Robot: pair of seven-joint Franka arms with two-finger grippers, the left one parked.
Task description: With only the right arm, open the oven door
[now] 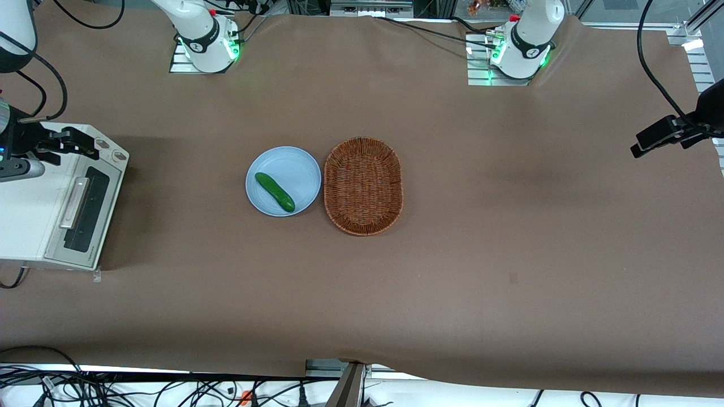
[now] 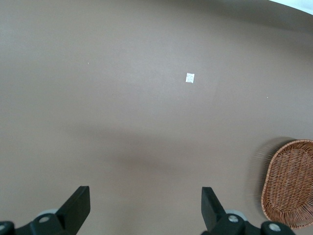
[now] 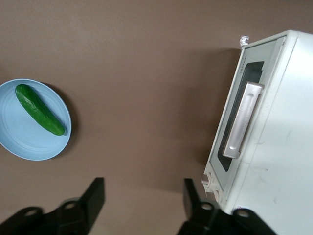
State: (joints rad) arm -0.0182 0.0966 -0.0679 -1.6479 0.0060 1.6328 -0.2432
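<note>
The white toaster oven [image 1: 34,209] stands at the working arm's end of the table. Its oven door [image 1: 96,198] is closed, with a dark glass window and a silver bar handle [image 1: 74,202]. Two round knobs [image 1: 111,149] sit beside the door, farther from the front camera. My right gripper [image 1: 79,141] hovers above the oven's knob end, open and empty. In the right wrist view the door [image 3: 254,73] and handle [image 3: 243,120] show closed, and the gripper [image 3: 143,188] is open over bare table in front of the door, with one finger [image 3: 190,196] close to the knobs [image 3: 208,181].
A light blue plate [image 1: 283,164] holding a green cucumber [image 1: 274,192] lies mid-table; both show in the right wrist view, plate [image 3: 19,142] and cucumber [image 3: 39,116]. A wicker basket [image 1: 363,185] sits beside the plate, toward the parked arm's end.
</note>
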